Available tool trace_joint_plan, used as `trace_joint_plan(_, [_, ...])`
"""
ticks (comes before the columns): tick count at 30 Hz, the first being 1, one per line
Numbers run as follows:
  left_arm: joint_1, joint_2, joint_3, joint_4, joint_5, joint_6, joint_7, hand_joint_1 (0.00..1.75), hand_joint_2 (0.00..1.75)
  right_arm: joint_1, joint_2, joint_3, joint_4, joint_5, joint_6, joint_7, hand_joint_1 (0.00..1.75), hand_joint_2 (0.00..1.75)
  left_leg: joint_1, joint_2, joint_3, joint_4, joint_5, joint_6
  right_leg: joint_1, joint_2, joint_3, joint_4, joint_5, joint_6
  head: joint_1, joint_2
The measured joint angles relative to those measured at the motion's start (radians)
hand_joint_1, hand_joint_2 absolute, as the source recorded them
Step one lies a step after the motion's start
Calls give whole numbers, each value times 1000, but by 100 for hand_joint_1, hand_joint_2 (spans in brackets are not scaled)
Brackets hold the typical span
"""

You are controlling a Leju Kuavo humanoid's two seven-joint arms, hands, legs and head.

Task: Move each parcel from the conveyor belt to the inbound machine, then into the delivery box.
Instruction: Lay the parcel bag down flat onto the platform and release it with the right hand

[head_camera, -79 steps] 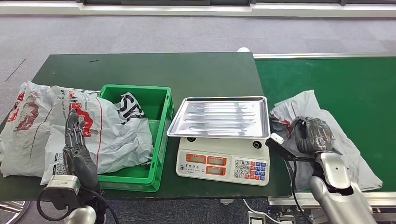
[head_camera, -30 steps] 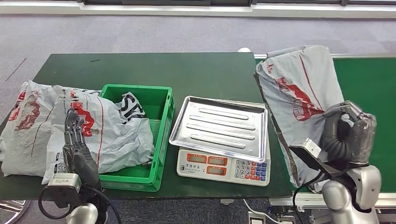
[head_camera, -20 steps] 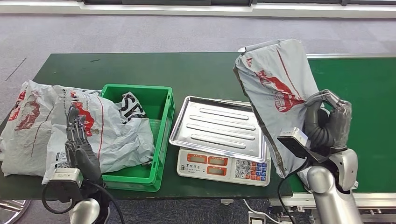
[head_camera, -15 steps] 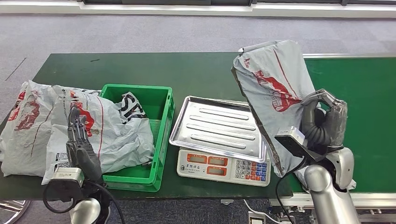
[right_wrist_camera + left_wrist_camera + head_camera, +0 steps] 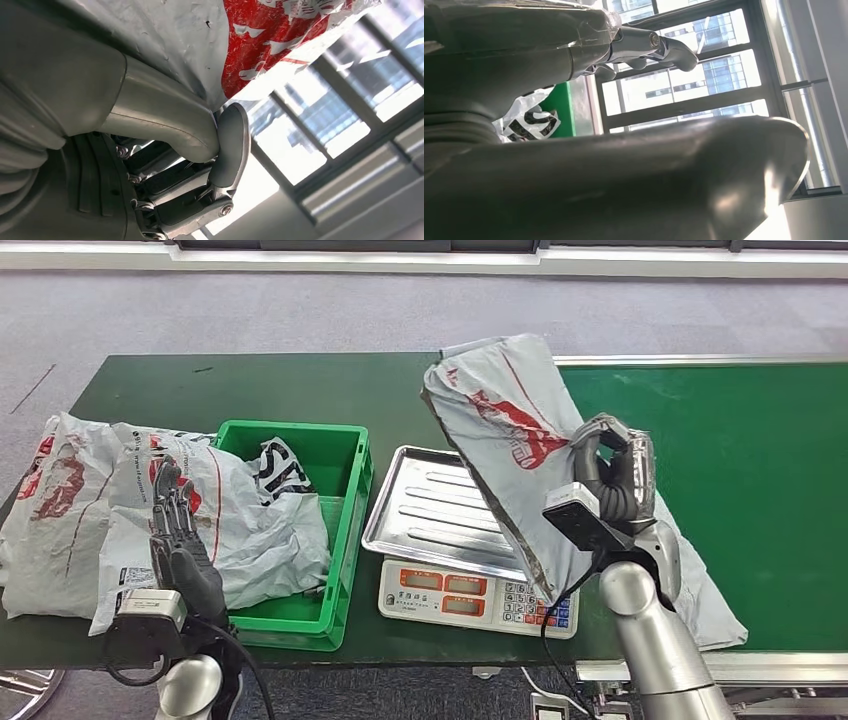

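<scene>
Head view, from left to right: at the table's left edge we see two grey parcels (image 5: 70,510) with red print lying flat, the nearer one draped over the left wall of the green delivery box (image 5: 345,540). Our left hand (image 5: 180,555) hangs over that draped parcel with its fingers straight and apart, holding nothing (in the left wrist view the fingertips (image 5: 669,50) stand free against the windows). Inside the box a crumpled bag with black lettering (image 5: 275,472) lies against the back corner. Just beside the box sits the inbound machine (image 5: 470,590), a white scale with a steel tray (image 5: 430,515) on top. Our right hand (image 5: 612,480) grips a grey parcel with a red logo (image 5: 500,440) and holds it tilted above the right part of the tray, its lower end hanging over the scale's keypad. In the right wrist view the thumb (image 5: 165,125) presses into the parcel's plastic.
</scene>
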Motion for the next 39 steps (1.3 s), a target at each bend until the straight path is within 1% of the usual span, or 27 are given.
trace_joint_plan(7, [-14, 0, -6, 21, 4, 5, -3, 0, 0, -51, 37, 75, 87, -14, 19, -9, 175, 175, 0, 0, 0, 0, 0, 0, 0, 0, 0, 0, 0, 0, 0, 0])
trace_joint_plan(21, [-22, 0, -9, 35, 6, 6, -3, 0, 0, -79, 58, 106, 135, -20, 25, -3, 175, 175, 0, 0, 0, 0, 0, 0, 0, 0, 0, 0, 0, 0, 0, 0])
trace_joint_plan(22, [-24, 0, -11, 36, 6, 6, -3, 0, 0, -83, 60, 109, 139, -21, 25, -1, 172, 175, 0, 0, 0, 0, 0, 0, 0, 0, 0, 0, 0, 0, 0, 0])
trace_joint_plan(26, [-33, 0, -21, 41, 9, 6, 0, 0, 0, -92, 61, 118, 151, -21, 24, 19, 0, 175, 0, 0, 0, 0, 0, 0, 0, 0, 0, 0, 0, 0, 0, 0])
trace_joint_plan(31, [-35, 0, -31, 46, 10, 6, 6, 0, 0, -100, 59, 124, 172, -13, -3, 39, 0, 175, 0, 0, 0, 0, 0, 0, 0, 1, -1, 0, 0, 0, 0, 0])
trace_joint_plan(34, [-34, 0, -38, 45, 0, 6, 14, 0, 0, -98, 53, 126, 182, 14, -33, 65, 0, 175, 0, 0, 0, 0, 0, 0, 0, 1, -1, 0, 0, 0, 0, 0])
trace_joint_plan(36, [-33, 0, -41, 45, -9, 5, 21, 0, 0, -83, 45, 127, 174, 32, -50, 84, 0, 175, 0, 0, 0, 0, 0, 0, 0, 1, -1, 0, 0, 0, 0, 0])
trace_joint_plan(39, [-31, 0, -42, 44, -15, 1, 31, 0, 0, -32, 28, 126, 126, 54, -66, 116, 0, 175, 0, 0, 0, 0, 0, 0, 0, 0, -1, 0, 0, 0, 0, 0])
